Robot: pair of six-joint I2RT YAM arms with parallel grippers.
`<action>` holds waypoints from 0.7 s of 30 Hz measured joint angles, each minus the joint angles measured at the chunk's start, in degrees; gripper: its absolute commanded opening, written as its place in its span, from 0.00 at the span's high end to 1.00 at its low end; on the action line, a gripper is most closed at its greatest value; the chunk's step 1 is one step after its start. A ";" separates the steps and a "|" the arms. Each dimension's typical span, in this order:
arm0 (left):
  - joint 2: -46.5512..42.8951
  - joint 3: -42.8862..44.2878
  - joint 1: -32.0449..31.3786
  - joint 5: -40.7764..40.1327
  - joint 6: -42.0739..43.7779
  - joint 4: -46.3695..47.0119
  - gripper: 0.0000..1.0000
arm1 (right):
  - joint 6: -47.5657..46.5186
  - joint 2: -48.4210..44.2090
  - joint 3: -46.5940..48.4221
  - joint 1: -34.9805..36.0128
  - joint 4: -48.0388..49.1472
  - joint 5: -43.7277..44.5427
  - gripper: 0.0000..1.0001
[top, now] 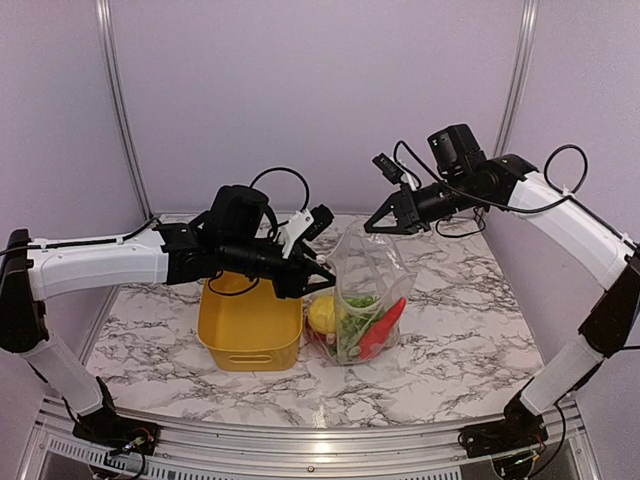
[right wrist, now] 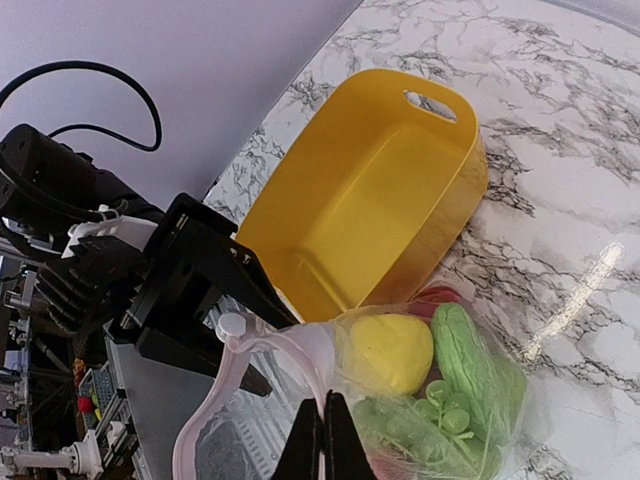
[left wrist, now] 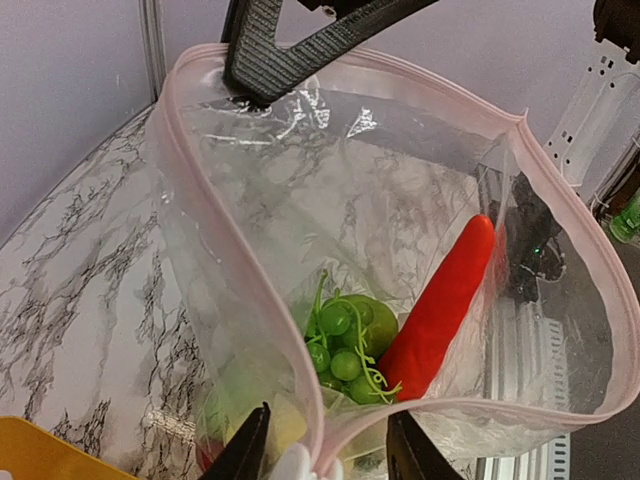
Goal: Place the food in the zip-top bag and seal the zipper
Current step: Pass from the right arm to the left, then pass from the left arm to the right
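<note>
The clear, floppy plastic zip-top bag [top: 375, 270] stands near the middle of the marbled worktop [top: 470, 330], with the yellow plastic bin [top: 250, 335] just beside it at its 9 o'clock in the overhead view. The food already lies in the bag's bottom: a green grape bunch [left wrist: 340, 345], a red tapered carrot or pepper [left wrist: 440, 310] and a yellow lemon [right wrist: 390, 350]. Loading therefore looks done or nearly so, and the step in hand appears to be the sealing. The right arm's fingers [right wrist: 305, 450] are pressed together, pinching the bag's rim at its 12 o'clock and holding the mouth up. The left arm's fingers [left wrist: 250, 450] stand apart on either side of the near corner of the rim, at 6 o'clock in the left wrist view. I cannot tell whether they touch the plastic yet. The pink-edged press-seal zipper [left wrist: 420, 87] gapes in a wide loop. The next move likely calls for the left fingers to pinch that corner. The two rim halves then need drawing taut and flat so the strips meet before pressing along them.
</note>
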 measured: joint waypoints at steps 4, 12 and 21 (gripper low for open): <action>0.24 0.20 -0.04 -1.49 0.76 0.90 0.78 | 0.09 1.79 2.10 0.00 -0.85 1.64 0.79; 2.71 4.07 0.33 -4.94 0.92 1.09 0.97 | 0.35 2.89 9.97 0.00 -5.40 10.34 0.67; 6.62 11.91 3.67 -9.84 -5.46 -5.27 1.00 | 0.87 0.83 11.15 2.25 -6.14 15.10 0.66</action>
